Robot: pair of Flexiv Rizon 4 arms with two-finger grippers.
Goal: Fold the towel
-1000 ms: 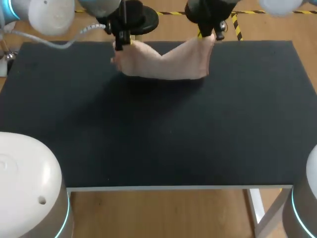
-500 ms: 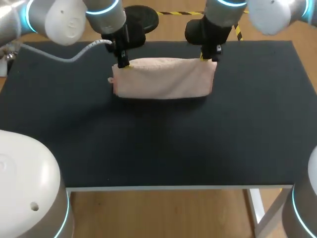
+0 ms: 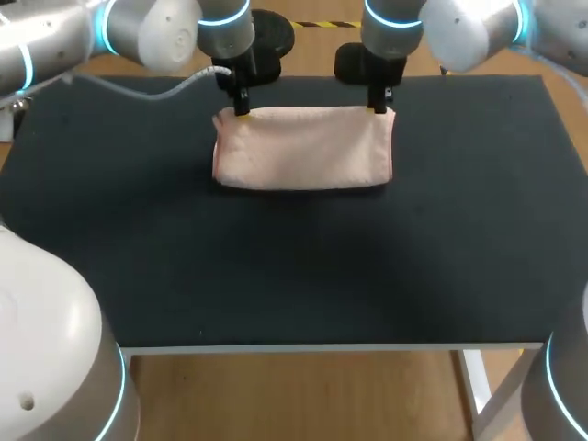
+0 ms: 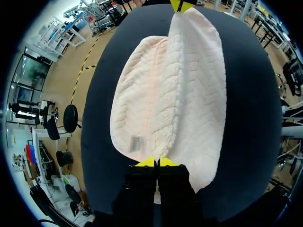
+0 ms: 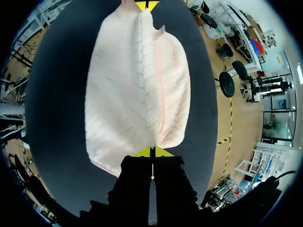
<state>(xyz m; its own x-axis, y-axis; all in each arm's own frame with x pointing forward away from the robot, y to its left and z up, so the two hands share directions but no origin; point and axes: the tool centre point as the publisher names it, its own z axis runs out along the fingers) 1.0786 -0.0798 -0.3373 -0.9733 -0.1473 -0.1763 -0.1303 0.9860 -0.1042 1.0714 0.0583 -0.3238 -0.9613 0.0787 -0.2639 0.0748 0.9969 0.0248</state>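
towel [image 3: 303, 152] lies doubled, left pincer [image 3: 242, 112] and right pincer [image 3: 378, 110] clamping corners.

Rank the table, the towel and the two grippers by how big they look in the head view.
1. table
2. towel
3. left gripper and right gripper: they look alike, so no ranking between them.

On table [image 3: 294, 266], far half: towel [image 3: 303, 149]; left end effector [image 3: 242, 112] at far-left corner, right end effector [image 3: 378, 110] far-right.
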